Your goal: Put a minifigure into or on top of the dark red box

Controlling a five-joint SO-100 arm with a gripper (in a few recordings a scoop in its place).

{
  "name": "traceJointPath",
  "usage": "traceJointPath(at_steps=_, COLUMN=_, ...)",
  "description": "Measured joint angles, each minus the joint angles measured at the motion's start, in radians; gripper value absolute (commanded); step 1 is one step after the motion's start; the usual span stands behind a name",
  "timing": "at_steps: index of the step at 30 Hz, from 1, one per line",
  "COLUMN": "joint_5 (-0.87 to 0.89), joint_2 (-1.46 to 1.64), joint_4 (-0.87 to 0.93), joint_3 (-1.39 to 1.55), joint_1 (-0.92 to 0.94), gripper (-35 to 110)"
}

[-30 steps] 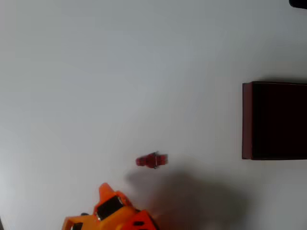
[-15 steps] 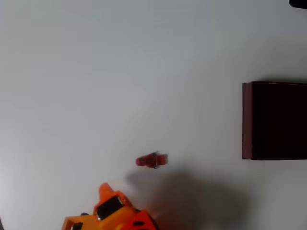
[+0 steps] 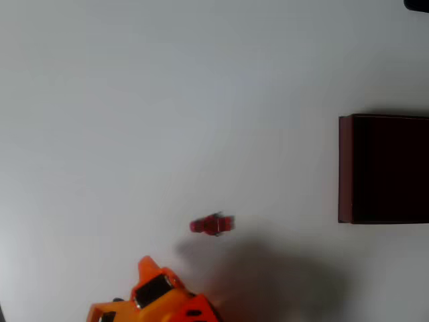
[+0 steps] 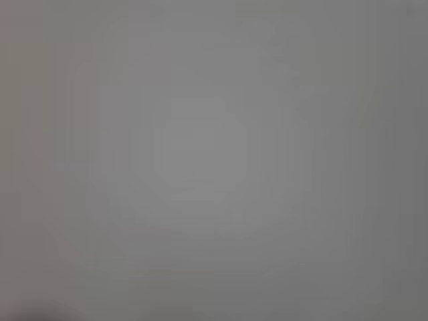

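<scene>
The little red minifigure (image 3: pixel 212 225) lies flat on the white table (image 3: pixel 167 100), far from the dark red box (image 3: pixel 345 168), because the orange gripper (image 3: pixel 146 265) (I cannot tell if it's open) holds nothing.

From the overhead view we are looking straight down on the pale surface (image 3: pixel 167 100) from well above, with the dark red box (image 3: pixel 345 168) being cut by the right edge, the orange arm (image 3: pixel 157 298) entering at the bottom edge, and the minifigure (image 3: pixel 212 225) lying just above it. In the wrist view we are seeing nothing but a blurred, even grey field, so we are unable to tell which way it is facing or what it is sharing with the overhead view.
</scene>
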Motion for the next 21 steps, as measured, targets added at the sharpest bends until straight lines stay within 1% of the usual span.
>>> traceJointPath(at_steps=18, joint_5=0.003, joint_2=0.0, joint_4=0.0, joint_3=0.0, joint_1=0.002, gripper=0)
traceJointPath(at_steps=21, joint_5=0.003, joint_2=0.0, joint_4=0.0, joint_3=0.0, joint_1=0.009, gripper=3)
